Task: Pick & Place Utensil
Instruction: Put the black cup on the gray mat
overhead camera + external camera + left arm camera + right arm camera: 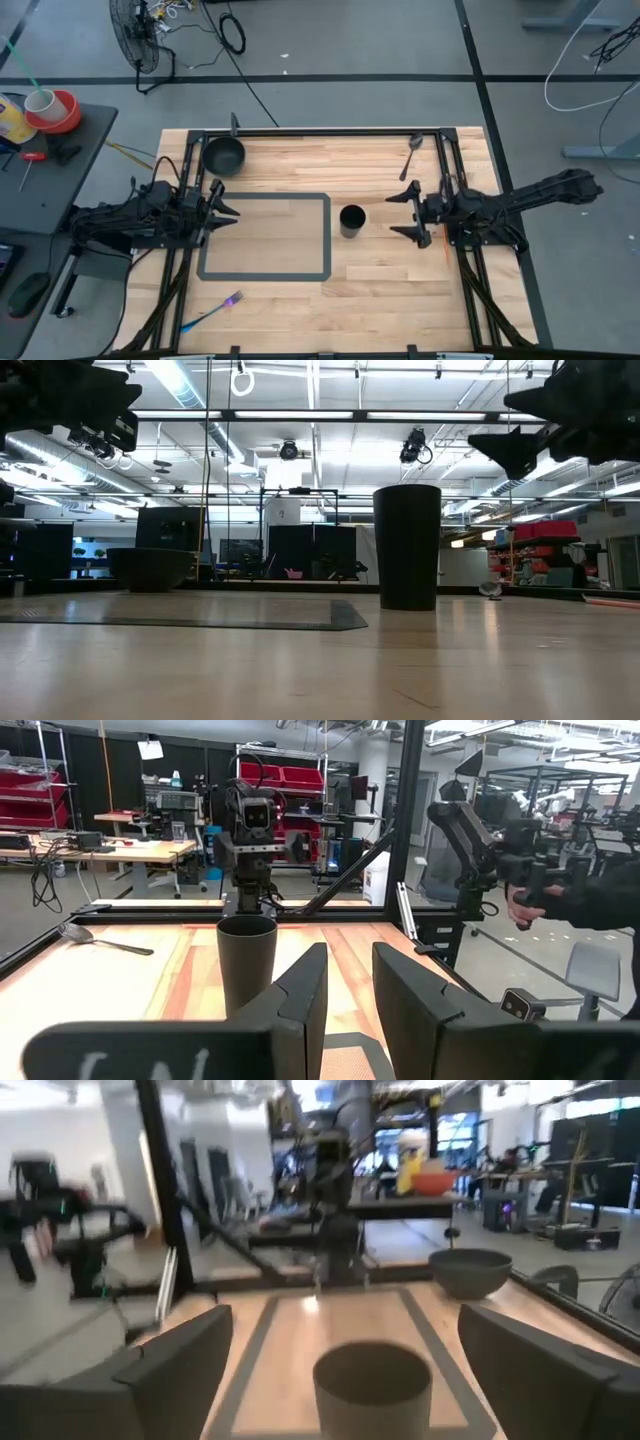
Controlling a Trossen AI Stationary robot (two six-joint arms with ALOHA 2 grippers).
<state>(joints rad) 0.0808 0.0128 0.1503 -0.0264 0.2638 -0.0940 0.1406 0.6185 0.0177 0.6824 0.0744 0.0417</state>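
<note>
The left pincer (228, 210) hovered above the desk (400, 290) at the left edge of the grey taped rectangle (265, 236), with its fingers only a little apart and holding nothing. A blue and purple utensil (212, 313) lay near the front left corner, and a dark bowl (224, 155) stood at the back left. The black cup (352, 221) stood just right of the rectangle. The right pincer (404, 214) was opened wide beside the cup, empty. A spoon (411, 157) lay at the back right.

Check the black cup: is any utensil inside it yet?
From above, the black cup shows only a dark interior, with no handle sticking out; its bottom is not discernible. The spoon and the blue fork lie on the table.
</note>
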